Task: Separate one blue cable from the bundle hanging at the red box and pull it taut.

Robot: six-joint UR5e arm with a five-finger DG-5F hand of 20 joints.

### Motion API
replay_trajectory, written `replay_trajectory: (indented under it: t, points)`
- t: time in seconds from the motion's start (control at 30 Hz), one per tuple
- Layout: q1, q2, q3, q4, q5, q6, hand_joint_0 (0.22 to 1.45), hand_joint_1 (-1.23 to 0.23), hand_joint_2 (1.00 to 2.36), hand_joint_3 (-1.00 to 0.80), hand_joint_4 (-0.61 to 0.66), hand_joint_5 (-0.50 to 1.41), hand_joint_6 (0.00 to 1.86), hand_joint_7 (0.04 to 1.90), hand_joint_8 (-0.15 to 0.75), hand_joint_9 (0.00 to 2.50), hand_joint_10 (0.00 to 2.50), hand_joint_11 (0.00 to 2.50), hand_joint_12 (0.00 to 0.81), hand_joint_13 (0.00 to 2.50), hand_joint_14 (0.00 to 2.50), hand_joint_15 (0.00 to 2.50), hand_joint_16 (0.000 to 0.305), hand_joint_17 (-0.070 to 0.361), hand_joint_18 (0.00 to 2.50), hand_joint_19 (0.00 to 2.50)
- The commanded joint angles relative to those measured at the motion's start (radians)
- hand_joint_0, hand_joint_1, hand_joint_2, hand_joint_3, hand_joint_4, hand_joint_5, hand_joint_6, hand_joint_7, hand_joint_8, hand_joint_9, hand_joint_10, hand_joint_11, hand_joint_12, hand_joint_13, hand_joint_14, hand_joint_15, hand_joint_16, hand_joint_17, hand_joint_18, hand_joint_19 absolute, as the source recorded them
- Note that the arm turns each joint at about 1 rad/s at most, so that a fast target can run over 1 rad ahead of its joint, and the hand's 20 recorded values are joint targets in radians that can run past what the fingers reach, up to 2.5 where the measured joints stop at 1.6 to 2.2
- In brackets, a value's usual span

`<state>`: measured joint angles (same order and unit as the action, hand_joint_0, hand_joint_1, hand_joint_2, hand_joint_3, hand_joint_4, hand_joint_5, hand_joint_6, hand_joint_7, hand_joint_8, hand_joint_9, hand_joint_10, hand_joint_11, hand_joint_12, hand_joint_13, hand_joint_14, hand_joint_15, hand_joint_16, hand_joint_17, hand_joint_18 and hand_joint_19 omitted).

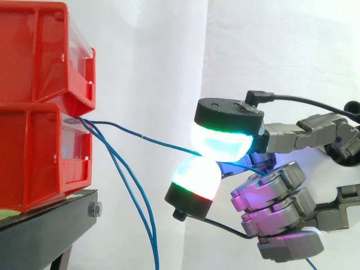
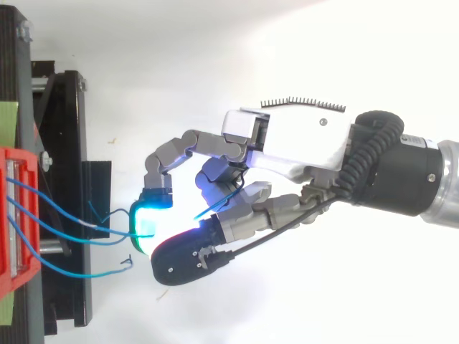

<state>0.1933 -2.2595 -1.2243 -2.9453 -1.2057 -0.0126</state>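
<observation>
Two red bins (image 1: 39, 101) are stacked on a black stand at the left. Several thin blue cables come out between them. One blue cable (image 1: 140, 135) runs nearly straight from the bins to my hand (image 1: 270, 185), where two glowing cyan-green pads (image 1: 219, 140) pinch it. The other blue cables (image 1: 135, 202) hang down in a loose bundle below the bins. In the top view the hand (image 2: 287, 150) reaches in from the right, with its pads (image 2: 147, 218) closed on the cable (image 2: 64, 233) just off the stand.
The black stand (image 2: 72, 179) and its bolted frame (image 1: 67, 225) sit under the bins. A white curtain forms the background. Loose cable ends (image 2: 118, 269) curl above the stand in the top view.
</observation>
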Motion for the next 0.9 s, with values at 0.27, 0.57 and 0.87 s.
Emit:
replay_trajectory:
  t: [0.27,0.57,0.87]
  points:
    - [0.000,0.000,0.000,0.000,0.000,0.000,0.73,-0.77,1.02,-0.21,0.06,-0.20,0.86,1.09,0.339,0.96,1.52,1.55,0.394,0.88,1.94,1.58,0.041,0.092,1.26,1.41]
    - [0.000,0.000,0.000,0.000,0.000,0.000,0.73,-0.77,1.02,-0.21,0.07,-0.20,0.86,1.09,0.331,0.96,1.52,1.54,0.400,0.88,1.95,1.58,0.041,0.092,1.26,1.42]
    - [0.000,0.000,0.000,0.000,0.000,0.000,0.73,-0.77,1.02,-0.21,0.07,-0.20,0.86,1.09,0.338,0.97,1.52,1.54,0.391,0.88,1.94,1.58,0.041,0.092,1.26,1.42]
